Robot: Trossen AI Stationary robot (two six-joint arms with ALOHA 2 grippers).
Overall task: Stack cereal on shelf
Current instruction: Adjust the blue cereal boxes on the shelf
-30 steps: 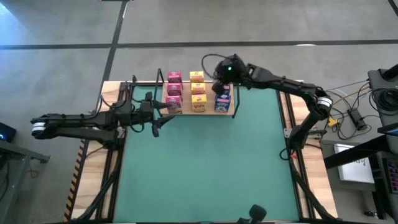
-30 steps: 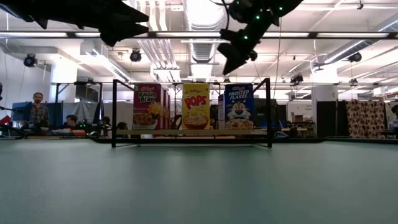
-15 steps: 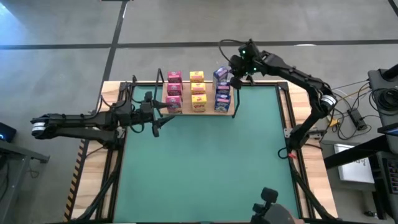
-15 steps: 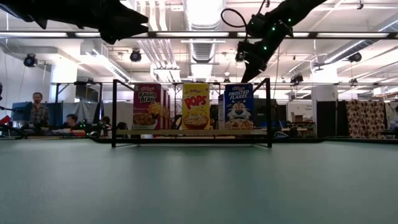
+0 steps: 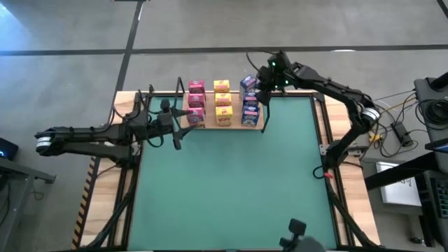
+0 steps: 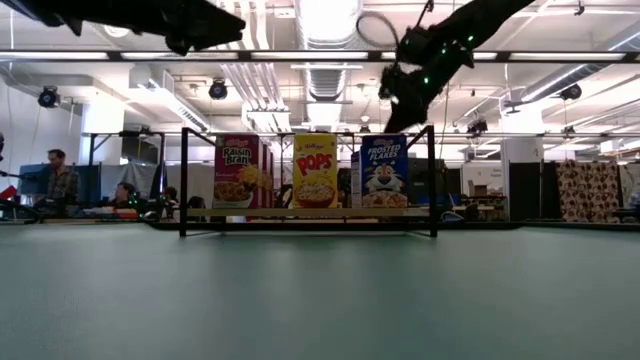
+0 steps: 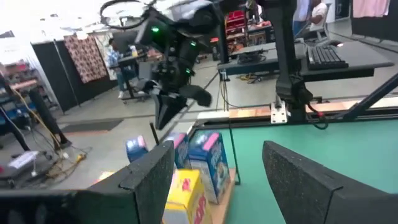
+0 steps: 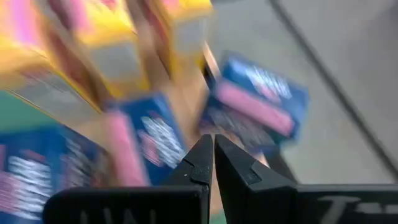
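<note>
From above, I see the shelf at the far edge of the desk, with the cereal on it in three colour rows: pink, yellow, blue. My right claw hangs just beside the blue row's far end, closed and empty, which I read as a nudging pose rather than a grasp. My left claw waits parted and empty off the shelf's other end, clear of the brackets. At desk level, the right claw sits above the blue box, all three fronts standing upright and facing out. Through the left wrist, the right claw points down over the blue boxes. Through the right wrist, the shut fingertips aim at blurred blue boxes, one apparently lying askew.
</note>
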